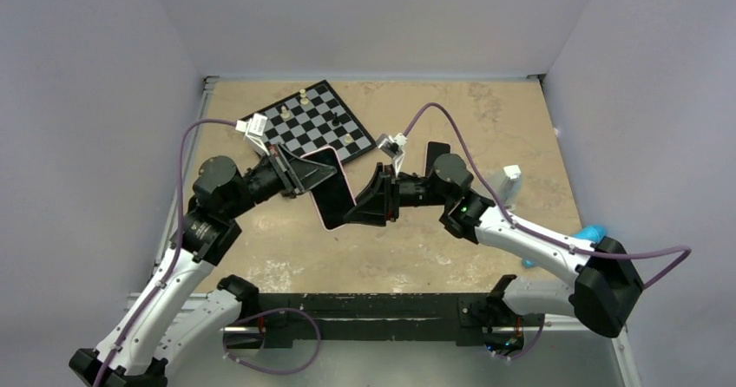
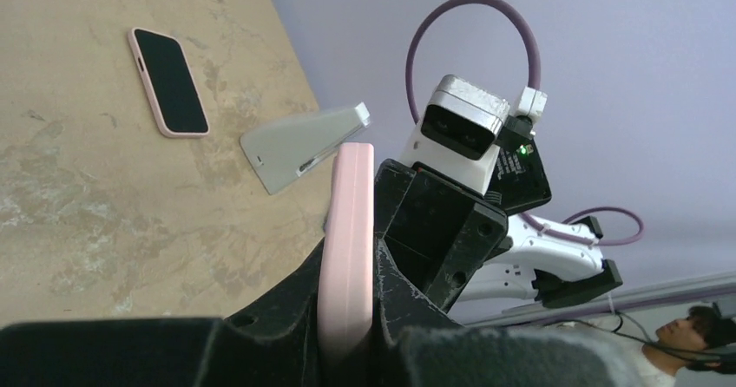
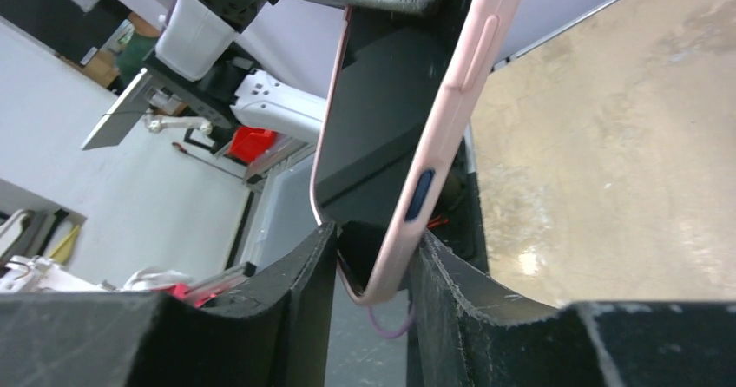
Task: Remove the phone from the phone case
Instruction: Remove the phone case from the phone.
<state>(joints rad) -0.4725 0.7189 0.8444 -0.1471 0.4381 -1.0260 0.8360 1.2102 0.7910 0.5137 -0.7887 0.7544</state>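
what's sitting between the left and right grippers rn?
Only the pink-cased phone. The left gripper clamps one end of it; the right gripper is open around the other. Clearest in the top external view; both wrist views agree.

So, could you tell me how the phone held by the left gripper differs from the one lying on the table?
The held phone is raised above the table, clamped by left gripper; the second phone lies flat, screen up, untouched. Both are pink-cased.
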